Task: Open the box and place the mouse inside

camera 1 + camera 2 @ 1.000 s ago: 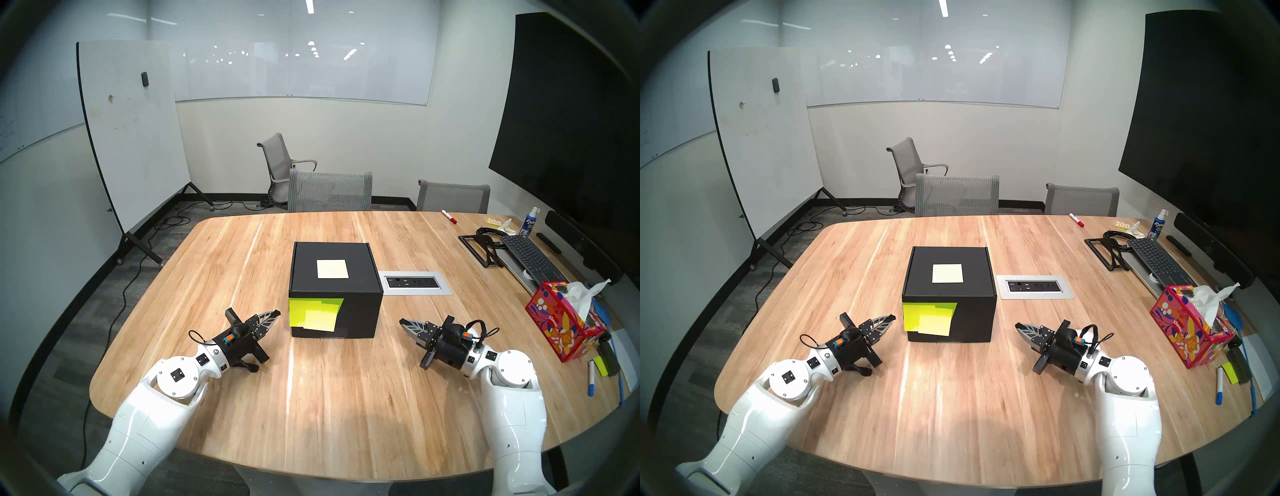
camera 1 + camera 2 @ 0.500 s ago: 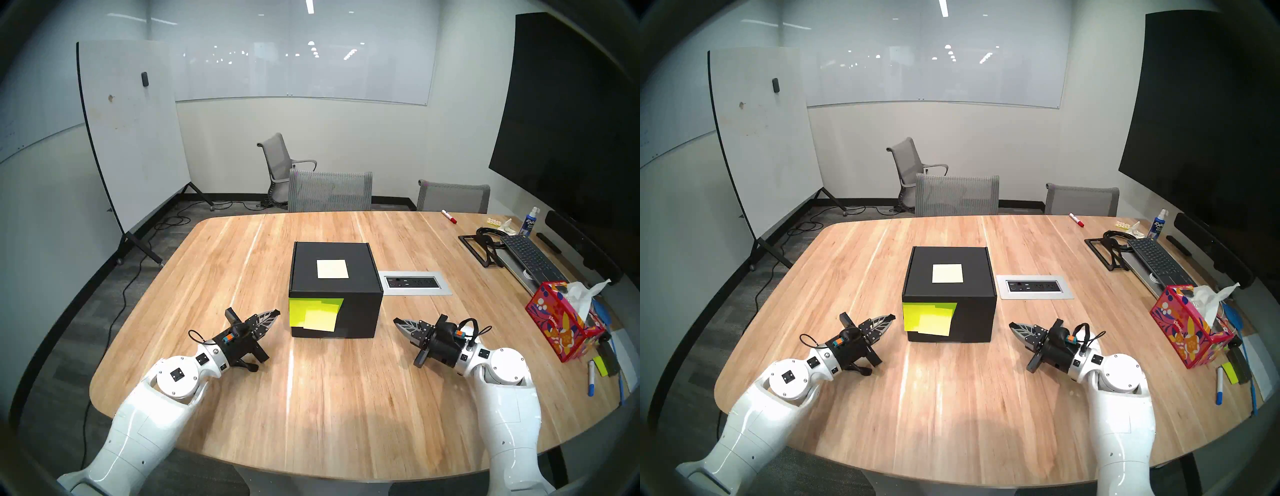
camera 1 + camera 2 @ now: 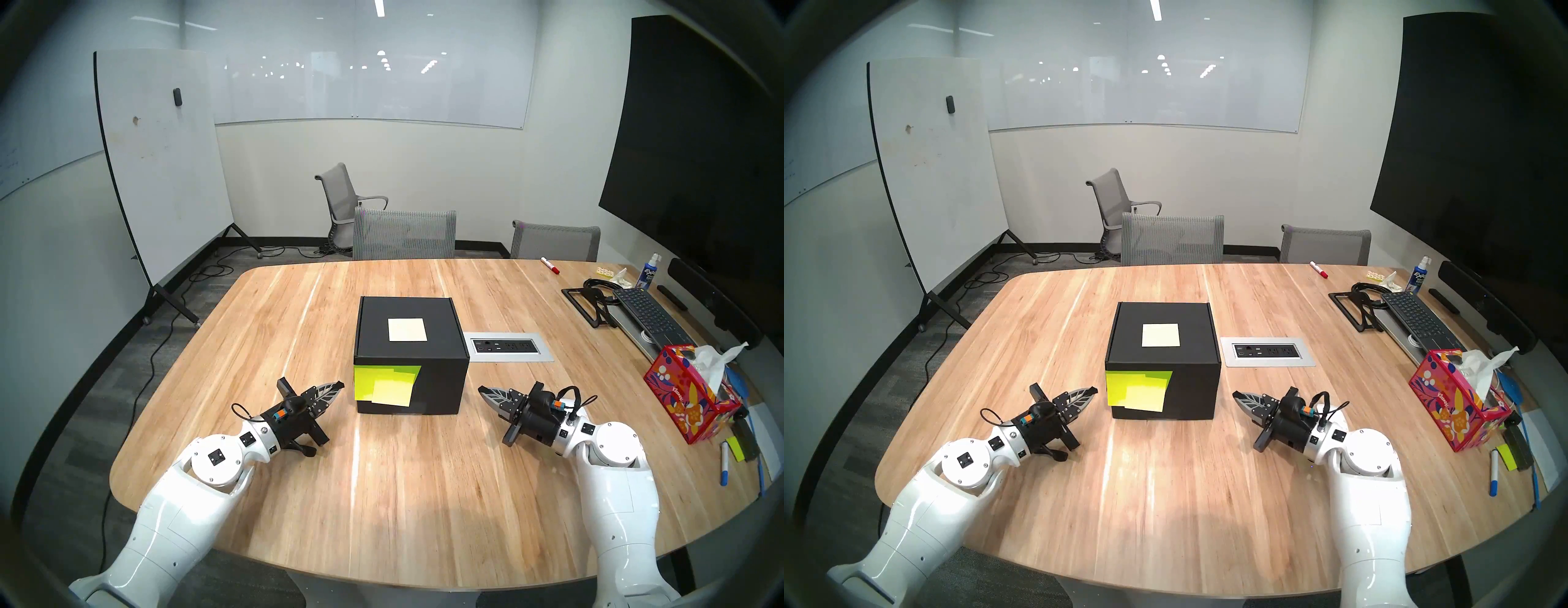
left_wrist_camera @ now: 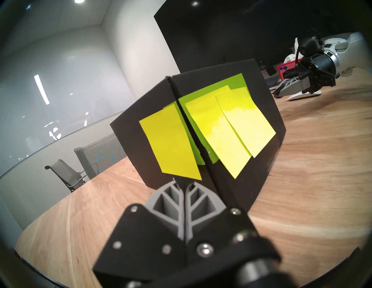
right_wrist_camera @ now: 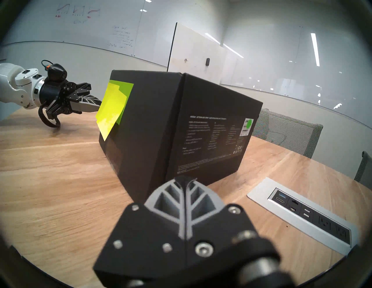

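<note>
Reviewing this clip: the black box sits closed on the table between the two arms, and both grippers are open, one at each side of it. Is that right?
Not quite. The box is closed and sits between the arms, but both grippers are shut, not open: the left gripper and the right gripper each show their fingers pressed together with nothing held, as both wrist views show.

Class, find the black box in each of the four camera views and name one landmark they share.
Head left: box at table centre.
Head right: box centre, slightly left.
Left wrist: box fills the middle.
Right wrist: box centre.
Shared landmark: yellow sticky notes on its near face.
</note>
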Robot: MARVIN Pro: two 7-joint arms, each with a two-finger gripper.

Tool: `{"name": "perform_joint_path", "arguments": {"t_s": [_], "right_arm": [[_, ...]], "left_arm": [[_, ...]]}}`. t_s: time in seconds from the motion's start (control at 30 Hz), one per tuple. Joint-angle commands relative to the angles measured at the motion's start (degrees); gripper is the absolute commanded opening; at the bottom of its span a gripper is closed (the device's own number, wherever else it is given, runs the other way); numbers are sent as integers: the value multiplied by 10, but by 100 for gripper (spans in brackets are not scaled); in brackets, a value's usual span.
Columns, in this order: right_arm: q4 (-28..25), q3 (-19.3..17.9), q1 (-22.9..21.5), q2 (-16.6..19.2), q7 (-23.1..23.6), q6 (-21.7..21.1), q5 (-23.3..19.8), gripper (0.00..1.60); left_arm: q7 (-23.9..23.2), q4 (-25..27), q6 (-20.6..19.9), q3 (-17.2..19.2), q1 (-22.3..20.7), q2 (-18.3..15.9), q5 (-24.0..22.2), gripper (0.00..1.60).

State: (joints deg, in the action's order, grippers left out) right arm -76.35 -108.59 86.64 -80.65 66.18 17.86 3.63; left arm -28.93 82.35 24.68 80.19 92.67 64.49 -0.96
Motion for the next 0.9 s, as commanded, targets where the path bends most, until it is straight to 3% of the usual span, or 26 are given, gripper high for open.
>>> {"name": "perform_joint_path", "arguments": {"t_s": [0.0,0.87], "right_arm": [[1,1,-12,0,0,1,-4,0],[-6,12,3,-5,-2,4,-1,0]], "left_arm": [[2,3,1,-1,-8,5,1,0],[-11,-1,11,-2,-5,3,-3,0]]}}
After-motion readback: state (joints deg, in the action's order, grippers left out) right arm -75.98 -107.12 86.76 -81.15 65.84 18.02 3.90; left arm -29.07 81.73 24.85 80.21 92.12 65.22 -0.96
